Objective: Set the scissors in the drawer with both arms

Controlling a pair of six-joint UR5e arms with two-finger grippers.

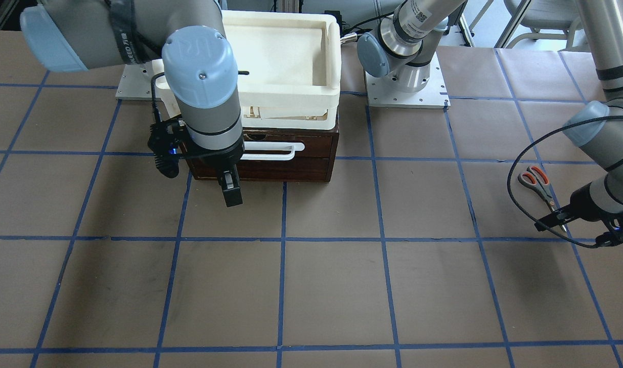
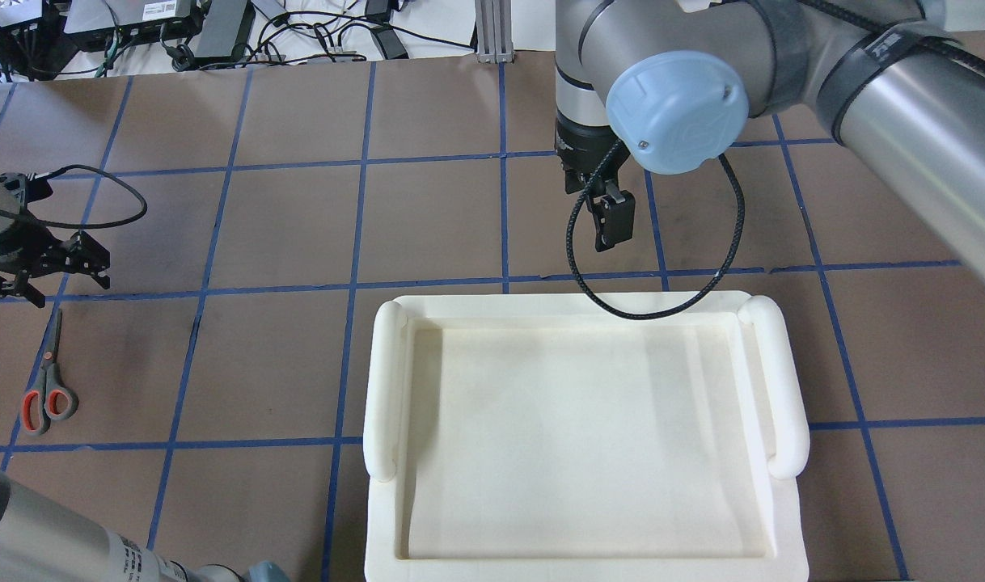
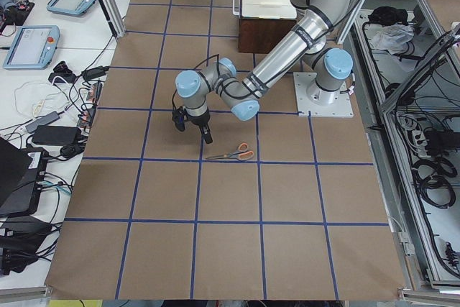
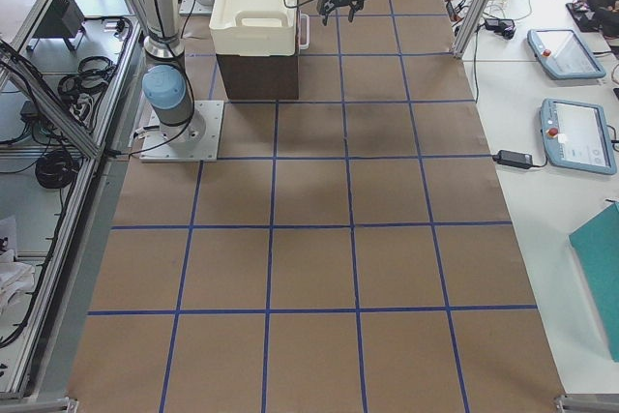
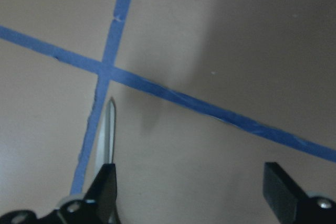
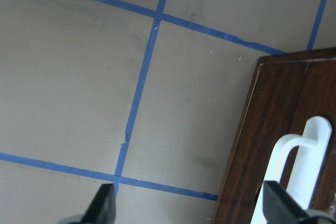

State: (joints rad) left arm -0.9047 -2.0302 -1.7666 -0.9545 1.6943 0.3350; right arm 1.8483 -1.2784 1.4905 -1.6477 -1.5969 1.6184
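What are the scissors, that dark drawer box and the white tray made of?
The scissors have shiny bare-metal blades; handles look like grey plastic lined orange-red. The drawer looks like dark brown wood, glossy, faint grain; its bar handle seems white plastic. The tray is probably plastic: matte cream, soft rounded edges.

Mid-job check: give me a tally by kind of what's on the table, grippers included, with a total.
scissors: 1
drawer: 1
white plastic tray: 1
grippers: 2, the left gripper and the right gripper, both open
Total: 5
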